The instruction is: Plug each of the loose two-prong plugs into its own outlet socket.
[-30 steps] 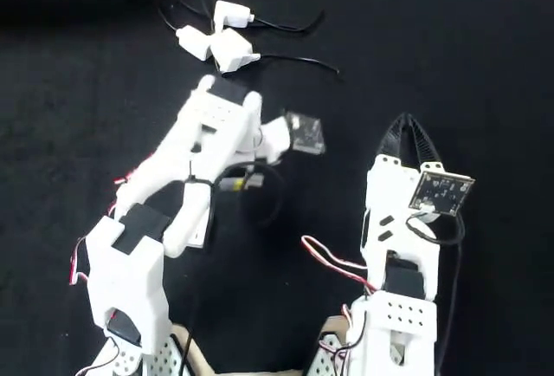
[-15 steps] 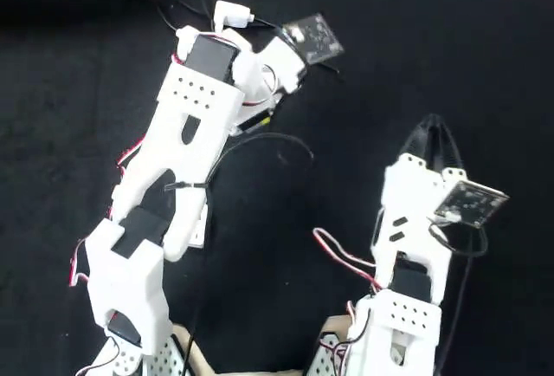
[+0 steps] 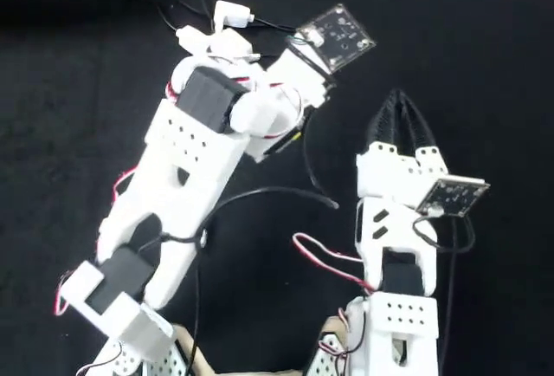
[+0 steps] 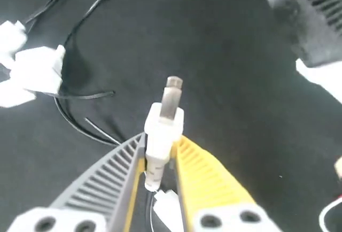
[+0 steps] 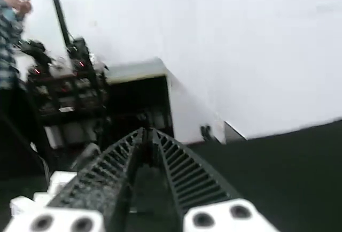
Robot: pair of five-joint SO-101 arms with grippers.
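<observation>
My left gripper (image 4: 160,137), with one grey and one yellow finger, is shut on a white two-prong plug (image 4: 163,128) whose metal prongs (image 4: 172,94) stick out past the fingertips, above the black table. White outlet sockets (image 4: 35,69) lie off to one side of it with thin black cables (image 4: 80,95). From above, the sockets (image 3: 232,14) sit at the table's back edge, partly covered by the left arm (image 3: 199,133). My right gripper (image 3: 398,120), black, is shut with nothing in it and hangs mid-table; its own view has it (image 5: 145,133) pointing up at the room.
A black cable (image 3: 294,194) loops across the black table (image 3: 485,73) between the two arms. Beyond the table's far edge stand a white wall (image 5: 240,39) and a rack of equipment (image 5: 75,77).
The left arm has swung from mid-table toward the back, near the sockets, then lifted and turned its wrist. The right gripper shifted right, then back left and a little higher.
</observation>
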